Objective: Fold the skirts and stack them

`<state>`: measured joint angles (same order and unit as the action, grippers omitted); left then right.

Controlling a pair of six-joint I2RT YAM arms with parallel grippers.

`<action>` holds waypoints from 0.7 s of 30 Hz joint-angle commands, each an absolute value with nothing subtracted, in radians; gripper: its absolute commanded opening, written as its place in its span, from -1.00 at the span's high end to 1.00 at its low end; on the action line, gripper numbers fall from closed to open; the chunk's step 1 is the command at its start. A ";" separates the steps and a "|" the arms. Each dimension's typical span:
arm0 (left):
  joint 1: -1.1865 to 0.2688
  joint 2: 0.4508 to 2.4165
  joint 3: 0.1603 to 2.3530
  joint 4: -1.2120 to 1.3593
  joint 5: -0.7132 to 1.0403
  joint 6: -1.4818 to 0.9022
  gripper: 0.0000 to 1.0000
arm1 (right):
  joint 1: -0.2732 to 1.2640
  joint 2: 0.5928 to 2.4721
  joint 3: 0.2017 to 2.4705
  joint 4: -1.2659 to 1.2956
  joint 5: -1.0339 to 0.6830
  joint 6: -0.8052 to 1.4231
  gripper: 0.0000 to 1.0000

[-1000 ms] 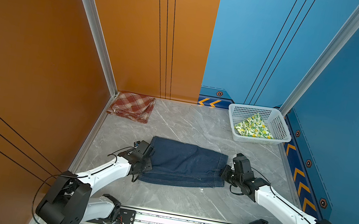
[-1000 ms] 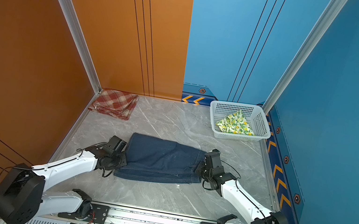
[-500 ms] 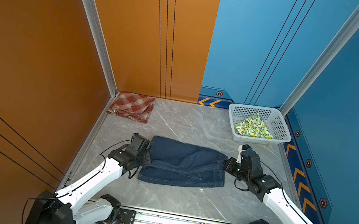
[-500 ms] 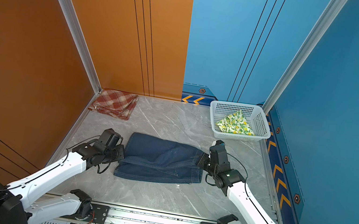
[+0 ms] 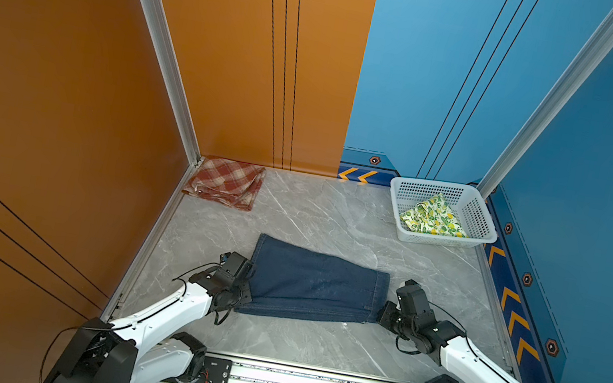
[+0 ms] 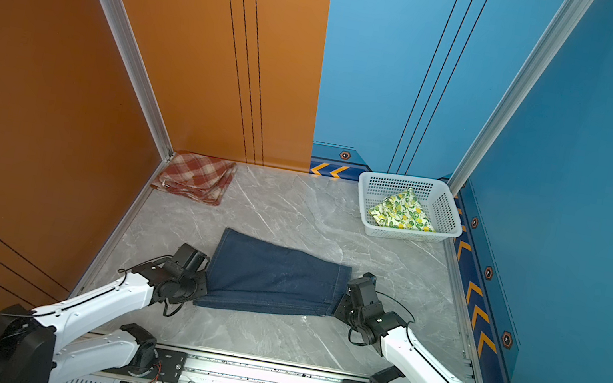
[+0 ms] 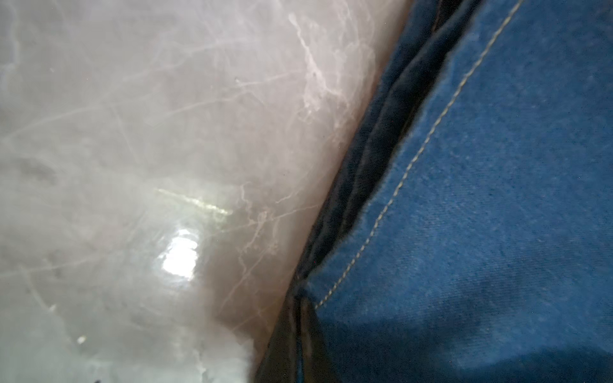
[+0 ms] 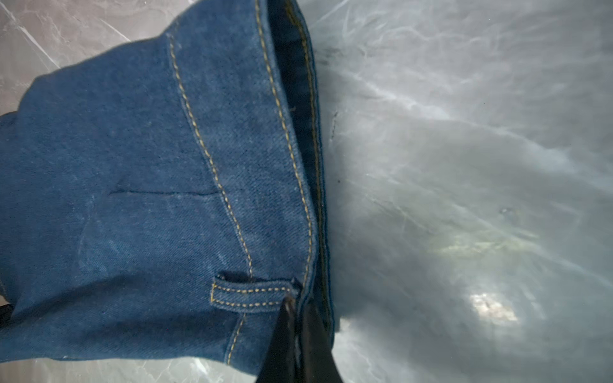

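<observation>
Marble tabletop [image 5: 313, 219]; left claw [image 7: 298, 320], right claw [image 8: 297, 320] half-hidden by denim skirt [image 5: 314, 286]

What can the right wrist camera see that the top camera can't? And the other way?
Right wrist only: yellow stitching, a belt loop, and the right gripper pinching the waistband edge. A top view only: the plaid skirt in the far corner and the lemon skirt inside the white basket. Both: the denim skirt lying on the grey marble table.

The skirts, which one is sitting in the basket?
The lemon-print skirt lies in the white basket; the plaid skirt and denim skirt lie on the table.
</observation>
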<state>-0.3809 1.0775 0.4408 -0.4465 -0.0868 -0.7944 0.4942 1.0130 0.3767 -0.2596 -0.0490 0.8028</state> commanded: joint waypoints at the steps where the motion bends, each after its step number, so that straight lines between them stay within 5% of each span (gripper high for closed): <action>1: -0.383 1.127 0.417 -0.442 -0.099 -0.798 0.79 | 0.499 1.039 0.388 -0.252 0.008 0.794 0.95; 5: -0.383 1.114 0.444 -0.464 -0.121 -0.789 -0.02 | 0.498 1.016 0.439 -0.332 0.039 0.754 0.46; 8: -0.383 1.062 0.489 -0.504 -0.176 -0.777 -0.32 | 0.497 0.957 0.495 -0.408 0.083 0.720 0.11; 13: -0.391 1.026 0.623 -0.570 -0.263 -0.721 -0.45 | 0.490 0.909 0.613 -0.489 0.139 0.662 -0.20; 21: -0.491 1.223 0.864 -0.453 -0.226 -0.678 -0.48 | 0.503 1.071 0.758 -0.303 0.082 0.686 -0.26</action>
